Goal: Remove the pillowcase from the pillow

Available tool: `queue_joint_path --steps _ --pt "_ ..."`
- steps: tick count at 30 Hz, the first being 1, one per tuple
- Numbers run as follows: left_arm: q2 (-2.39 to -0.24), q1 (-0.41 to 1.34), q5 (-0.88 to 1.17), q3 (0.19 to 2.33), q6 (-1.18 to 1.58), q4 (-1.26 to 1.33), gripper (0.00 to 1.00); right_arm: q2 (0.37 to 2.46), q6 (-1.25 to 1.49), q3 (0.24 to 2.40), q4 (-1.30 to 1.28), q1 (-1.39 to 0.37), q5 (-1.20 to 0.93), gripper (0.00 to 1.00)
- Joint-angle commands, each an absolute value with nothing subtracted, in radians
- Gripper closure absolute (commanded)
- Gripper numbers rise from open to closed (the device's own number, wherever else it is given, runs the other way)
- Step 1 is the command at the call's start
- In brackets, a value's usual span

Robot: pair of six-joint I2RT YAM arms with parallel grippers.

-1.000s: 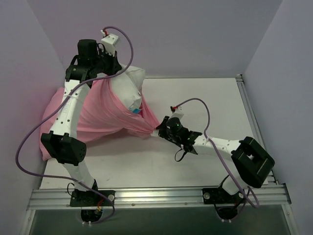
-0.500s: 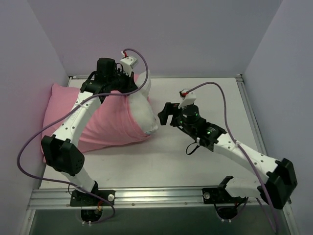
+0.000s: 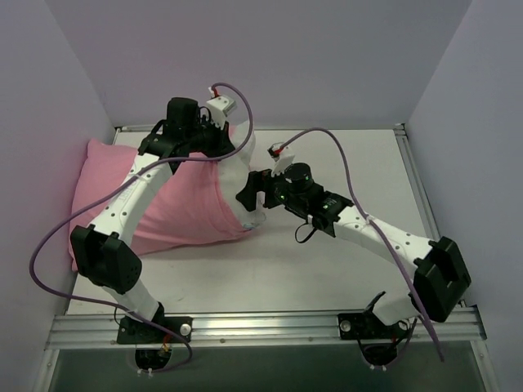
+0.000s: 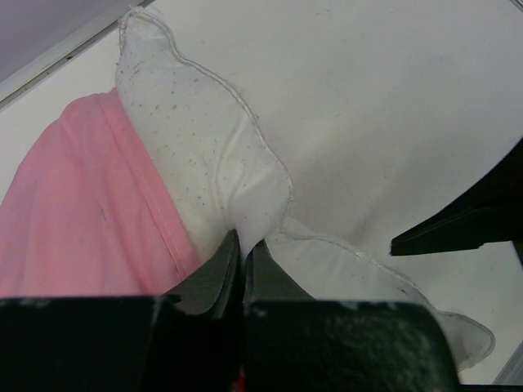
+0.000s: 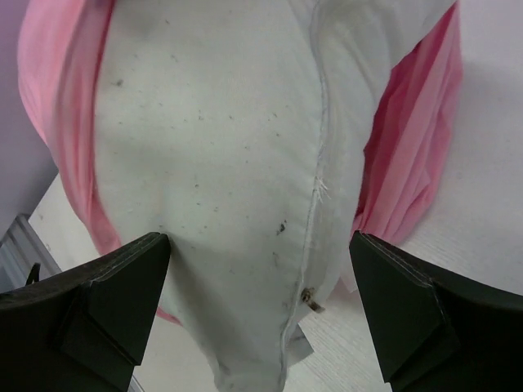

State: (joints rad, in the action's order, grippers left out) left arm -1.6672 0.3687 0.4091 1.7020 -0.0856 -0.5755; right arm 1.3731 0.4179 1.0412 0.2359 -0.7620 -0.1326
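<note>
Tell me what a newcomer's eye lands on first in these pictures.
A pink pillowcase bulks at the far left of the table, with the white pillow poking out of its open end. The left gripper is shut on the pillow's seamed edge. The right gripper stands wide open, facing that bare end.

A white pillow (image 3: pixel 235 170), flecked with dark specks, is shown at the left, its bared right end held up off the table. The rest is covered by a pink pillowcase (image 3: pixel 167 214).
</note>
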Motion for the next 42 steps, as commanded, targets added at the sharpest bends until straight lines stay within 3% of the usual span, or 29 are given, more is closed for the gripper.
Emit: queue_joint_path --steps 1,4,15,16,17,20,21,22,25,26,33,42 --pt "-1.614 0.37 0.439 1.764 -0.071 -0.499 0.98 1.439 0.408 1.046 0.41 -0.77 -0.254 0.0" --pt "-1.611 0.37 0.459 1.772 -0.063 -0.502 0.98 1.497 0.452 0.999 0.581 -0.773 -0.359 0.0" --pt "-1.617 0.37 0.515 1.808 -0.038 -0.508 0.98 1.742 0.564 1.048 0.788 -0.779 -0.482 0.02" --pt "-1.618 0.37 0.518 1.812 -0.037 -0.506 0.98 1.771 0.569 1.063 0.785 -0.781 -0.491 0.17" --pt "-1.62 0.37 0.517 1.815 -0.037 -0.509 0.98 1.788 0.581 1.098 0.778 -0.782 -0.517 0.44" --pt "-1.624 0.368 0.511 1.81 -0.055 -0.518 0.98 1.816 0.613 1.132 0.729 -0.779 -0.488 1.0" --pt "-1.629 0.368 0.509 1.809 -0.075 -0.528 0.98 1.816 0.623 1.132 0.718 -0.778 -0.471 1.0" --pt "-1.634 0.365 0.505 1.813 -0.089 -0.563 0.88 1.81 0.653 1.126 0.724 -0.773 -0.457 1.0" --pt "-1.644 0.351 0.528 1.836 -0.161 -0.671 0.17 1.802 0.747 1.098 0.754 -0.762 -0.42 1.0" --pt "-1.64 0.338 0.544 1.839 -0.201 -0.696 0.06 1.799 0.774 1.089 0.767 -0.761 -0.416 1.0" --pt "-1.479 0.304 0.487 1.784 -0.366 -0.928 0.06 1.753 0.887 1.055 0.822 -0.787 -0.341 1.0" --pt "-1.312 0.33 0.255 1.343 -0.4 -0.803 0.06 1.686 0.905 1.068 0.81 -0.825 -0.259 1.0"
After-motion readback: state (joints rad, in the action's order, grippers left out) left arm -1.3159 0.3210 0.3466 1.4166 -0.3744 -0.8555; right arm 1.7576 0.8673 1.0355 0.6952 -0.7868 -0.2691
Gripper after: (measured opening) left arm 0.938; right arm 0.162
